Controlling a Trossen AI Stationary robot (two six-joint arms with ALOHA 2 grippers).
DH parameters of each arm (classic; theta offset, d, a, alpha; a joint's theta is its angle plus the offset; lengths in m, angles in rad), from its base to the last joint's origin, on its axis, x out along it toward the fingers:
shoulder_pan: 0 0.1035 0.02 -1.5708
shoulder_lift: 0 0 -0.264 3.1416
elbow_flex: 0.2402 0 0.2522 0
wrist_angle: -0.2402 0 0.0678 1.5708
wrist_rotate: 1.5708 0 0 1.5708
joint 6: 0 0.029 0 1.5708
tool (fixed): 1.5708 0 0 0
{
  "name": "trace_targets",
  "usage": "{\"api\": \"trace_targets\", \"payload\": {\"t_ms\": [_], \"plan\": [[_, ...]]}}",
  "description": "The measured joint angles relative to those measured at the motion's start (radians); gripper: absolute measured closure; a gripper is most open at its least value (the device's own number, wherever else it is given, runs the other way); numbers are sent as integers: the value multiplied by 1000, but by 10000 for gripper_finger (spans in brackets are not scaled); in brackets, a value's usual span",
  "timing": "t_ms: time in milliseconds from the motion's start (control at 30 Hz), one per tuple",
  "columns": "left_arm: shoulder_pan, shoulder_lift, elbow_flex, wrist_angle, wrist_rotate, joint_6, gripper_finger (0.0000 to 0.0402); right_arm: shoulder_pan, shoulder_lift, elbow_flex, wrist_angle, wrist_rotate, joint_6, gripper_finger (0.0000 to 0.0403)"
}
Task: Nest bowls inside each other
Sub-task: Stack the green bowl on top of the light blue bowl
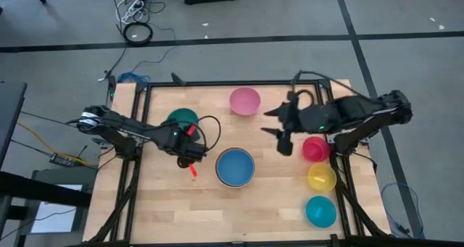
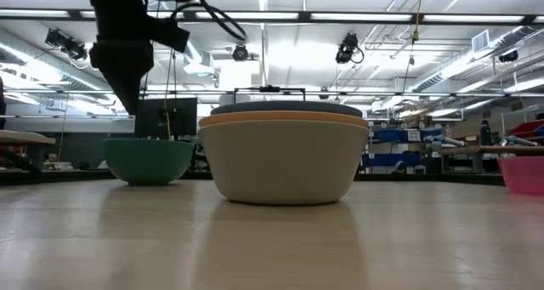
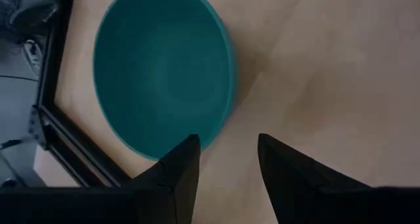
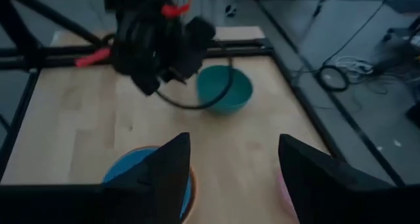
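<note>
A dark green bowl (image 1: pixel 183 117) (image 3: pixel 161 66) sits upright on the wooden table at the back left. My left gripper (image 1: pixel 185 142) (image 3: pixel 226 161) hovers open above its near rim, fingers pointing down, nothing between them. In the table's middle a blue bowl (image 1: pixel 235 166) sits nested in an orange bowl (image 2: pixel 285 117), which sits in a grey-white bowl (image 2: pixel 285 158). My right gripper (image 1: pixel 267 122) (image 4: pixel 233 158) hangs open high over the table, between the pink bowl (image 1: pixel 245 101) and the magenta-red bowl (image 1: pixel 315 148). It holds nothing.
A yellow bowl (image 1: pixel 321 177) and a cyan bowl (image 1: pixel 320 211) stand in a row with the magenta-red one along the table's right edge. A black frame (image 1: pixel 239 83) runs around the table. Bare wood lies at the near left.
</note>
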State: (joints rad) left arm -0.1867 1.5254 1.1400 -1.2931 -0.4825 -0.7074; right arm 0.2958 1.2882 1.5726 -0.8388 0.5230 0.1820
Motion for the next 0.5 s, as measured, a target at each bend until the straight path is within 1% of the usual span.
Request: {"api": "trace_targets", "payload": {"t_ms": [100,233,400,500], "plan": [[37,9,0,11,-7,45,239,18,-32,0,-14,33,0,190],[95,13,-1,35,-9,108,239,32,-41,0,-44,61,0,194],[173,13,-65,125,73,209,239,33,-41,0,-70,64,0,197],[201,13,-117,183,82,225,239,33,-48,-1,-93,71,0,197]]}}
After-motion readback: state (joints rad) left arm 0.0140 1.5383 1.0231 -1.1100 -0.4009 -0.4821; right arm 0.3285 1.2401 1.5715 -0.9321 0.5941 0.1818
